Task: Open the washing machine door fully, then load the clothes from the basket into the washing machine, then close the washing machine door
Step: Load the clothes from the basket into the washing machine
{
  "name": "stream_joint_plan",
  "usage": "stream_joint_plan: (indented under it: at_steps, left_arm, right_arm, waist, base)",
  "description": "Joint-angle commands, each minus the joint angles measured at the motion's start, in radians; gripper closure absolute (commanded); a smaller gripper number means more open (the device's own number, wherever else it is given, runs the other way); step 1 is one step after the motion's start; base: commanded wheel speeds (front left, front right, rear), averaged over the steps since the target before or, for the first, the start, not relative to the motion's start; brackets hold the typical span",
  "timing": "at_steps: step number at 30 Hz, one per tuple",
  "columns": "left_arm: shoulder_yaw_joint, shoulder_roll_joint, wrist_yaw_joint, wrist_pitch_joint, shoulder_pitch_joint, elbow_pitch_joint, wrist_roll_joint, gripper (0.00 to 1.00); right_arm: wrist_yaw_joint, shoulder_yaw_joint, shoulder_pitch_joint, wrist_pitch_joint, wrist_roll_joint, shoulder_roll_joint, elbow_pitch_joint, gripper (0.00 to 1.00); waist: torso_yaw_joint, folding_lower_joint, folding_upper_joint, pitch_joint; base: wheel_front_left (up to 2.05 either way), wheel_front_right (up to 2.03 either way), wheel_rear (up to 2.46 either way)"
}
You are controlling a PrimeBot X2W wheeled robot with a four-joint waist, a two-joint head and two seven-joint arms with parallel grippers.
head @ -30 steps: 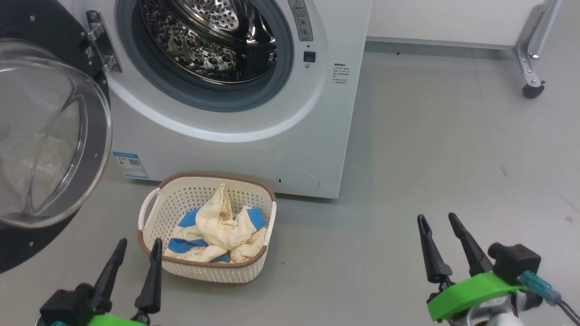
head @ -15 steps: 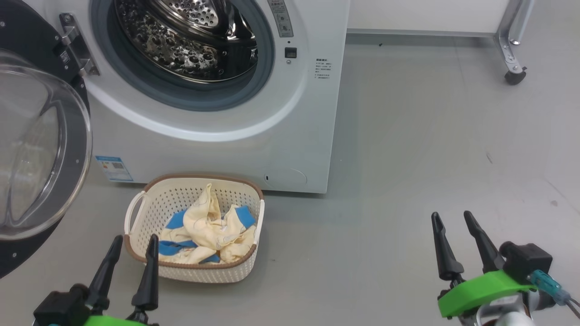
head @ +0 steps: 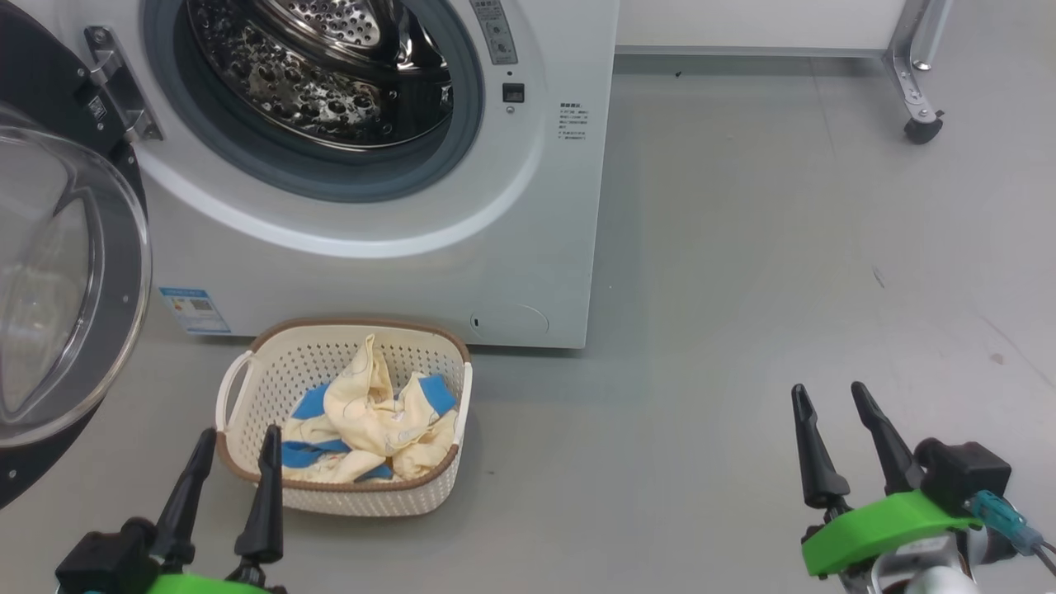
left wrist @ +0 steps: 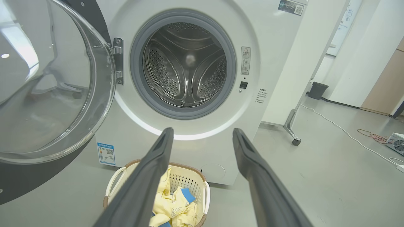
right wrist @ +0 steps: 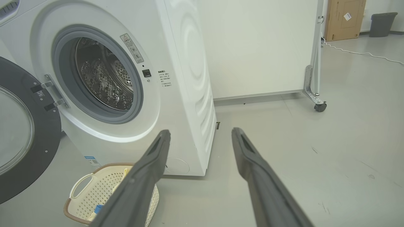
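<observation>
**Claws: two.**
- Left claw [head: 238, 431]: fingers spread, holding nothing, tips just short of the near rim of the basket [head: 371, 499].
- Right claw [head: 827, 388]: fingers spread, holding nothing, over bare floor [head: 742, 247].

**Basket: one.** On the floor directly ahead of the left claw and well to the right claw's left.

**Clothes [head: 371, 412]: one bundle.** Cream with blue patches, lying in the basket.

**Washing machine [head: 536, 206]: one.** Beyond the basket, steel drum [head: 330, 82] exposed.

**Washing machine door [head: 58, 280]: one.** Swung wide, standing out on the left claw's left side, near the basket.

**Surroundings.** One castor [head: 920, 130] on a metal leg, far ahead of the right claw.

**By view.**
- Left wrist view: looks straight into the drum. Its own left finger [left wrist: 142, 189] covers part of the basket. Also shows a dark bin [left wrist: 317, 90] and a white cable [left wrist: 347, 135].
- Right wrist view: shows the machine's ribbed side, a white panel [right wrist: 258, 47] and a cardboard box [right wrist: 345, 19].
</observation>
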Motion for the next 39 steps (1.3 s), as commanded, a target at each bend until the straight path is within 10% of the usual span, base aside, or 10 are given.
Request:
stream_joint_plan:
  at_steps: [1, 39]
  left_arm:
    - [0.044, 0.008, -0.005, -0.014, -0.045, -0.022, 0.018, 0.00]
    - [-0.057, 0.062, -0.012, -0.014, -0.052, -0.010, -0.106, 0.00]
  right_arm:
    - [0.000, 0.015, -0.056, -0.009, -0.008, -0.003, -0.029, 0.00]
    - [0.000, 0.027, -0.060, -0.009, 0.016, -0.003, -0.011, 0.00]
  waist:
    - [0.000, 0.0000, 0.0000, 0.001]
    - [0.015, 0.0000, 0.0000, -0.004]
  base:
    - [0.00, 0.00, 0.00]
    - [0.15, -0.15, 0.00]
